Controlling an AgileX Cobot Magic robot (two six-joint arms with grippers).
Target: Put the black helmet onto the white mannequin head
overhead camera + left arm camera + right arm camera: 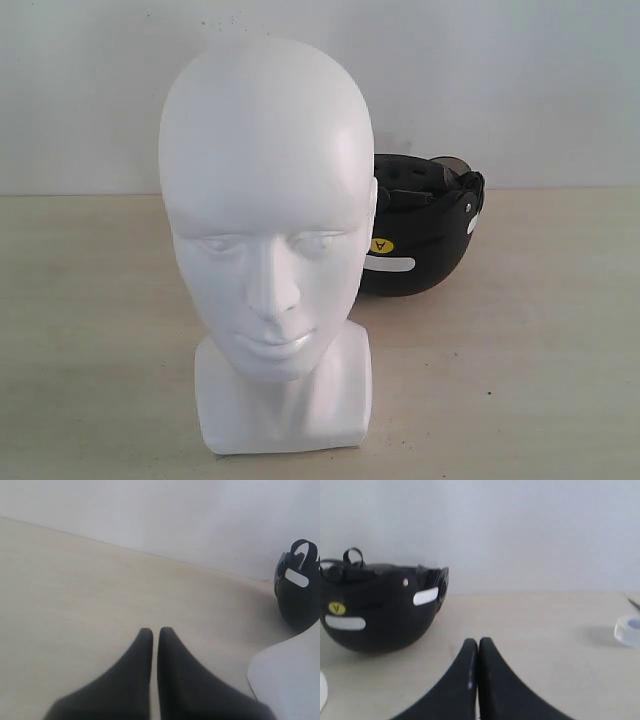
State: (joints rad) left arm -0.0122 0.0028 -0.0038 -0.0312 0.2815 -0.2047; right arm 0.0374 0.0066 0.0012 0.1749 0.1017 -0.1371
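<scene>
The white mannequin head (265, 230) stands upright on its block base near the front of the pale table, bare. Behind it to the right lies the black helmet (425, 235), upside down on its crown, with white reflective strips and a yellow sticker. The same helmet (380, 607) rests a short way ahead of my right gripper (478, 641), which is shut and holds nothing. My left gripper (155, 630) is also shut and empty, low over bare table. A corner of the mannequin head's base (290, 675) and part of the helmet (300, 587) show beyond it. Neither gripper appears in the exterior view.
A small clear round object (629, 630) sits on the table (520, 350) far off to one side in the right wrist view. A plain white wall (500, 80) backs the table.
</scene>
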